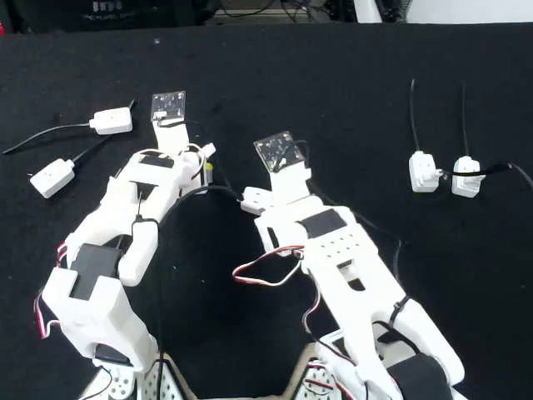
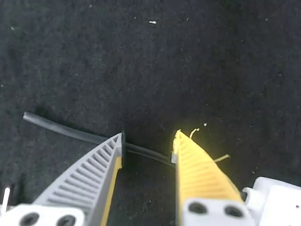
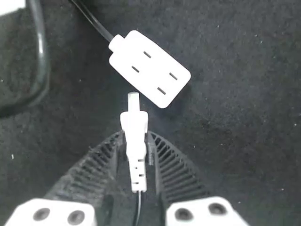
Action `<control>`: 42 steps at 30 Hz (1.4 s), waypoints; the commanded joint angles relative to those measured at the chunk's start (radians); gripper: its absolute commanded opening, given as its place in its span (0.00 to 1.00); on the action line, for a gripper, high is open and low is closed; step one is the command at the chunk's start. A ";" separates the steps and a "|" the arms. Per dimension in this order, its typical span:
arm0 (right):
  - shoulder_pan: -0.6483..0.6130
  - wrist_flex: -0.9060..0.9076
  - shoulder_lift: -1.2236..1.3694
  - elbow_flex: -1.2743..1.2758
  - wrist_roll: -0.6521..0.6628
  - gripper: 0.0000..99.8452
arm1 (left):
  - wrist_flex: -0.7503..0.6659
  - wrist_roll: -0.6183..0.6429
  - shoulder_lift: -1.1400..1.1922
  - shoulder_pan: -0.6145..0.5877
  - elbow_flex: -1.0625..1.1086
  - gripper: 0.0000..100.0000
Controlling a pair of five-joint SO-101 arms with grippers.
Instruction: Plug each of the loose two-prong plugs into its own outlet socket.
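My right gripper is shut on a white two-prong plug, prongs pointing at a white outlet block just ahead, a small gap between them. In the high view that outlet block lies between the two arms. My left gripper is open, its grey and yellow fingers on either side of a black cable on the mat. Two loose white plugs lie at the far left with their cables.
Two more white plug bodies with black cables sit at the right. A white piece shows beside the yellow finger. A black mat covers the table, with free room at the back centre.
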 commanded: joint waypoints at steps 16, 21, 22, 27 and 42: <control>0.058 -0.032 -0.001 -0.025 0.000 0.01 | 0.183 0.005 -0.005 0.019 -0.099 0.18; 0.063 -0.066 -0.001 -0.021 0.000 0.01 | 0.319 0.003 -0.006 0.028 -0.101 0.18; 0.063 -0.066 -0.001 -0.021 0.000 0.01 | 0.338 0.003 -0.006 0.028 -0.101 0.18; 0.064 -0.060 -0.001 -0.022 0.000 0.01 | 0.411 0.009 -0.043 0.005 -0.111 0.18; 0.040 0.117 -0.263 -0.035 0.118 0.01 | 0.443 0.003 -0.319 -0.024 -0.041 0.18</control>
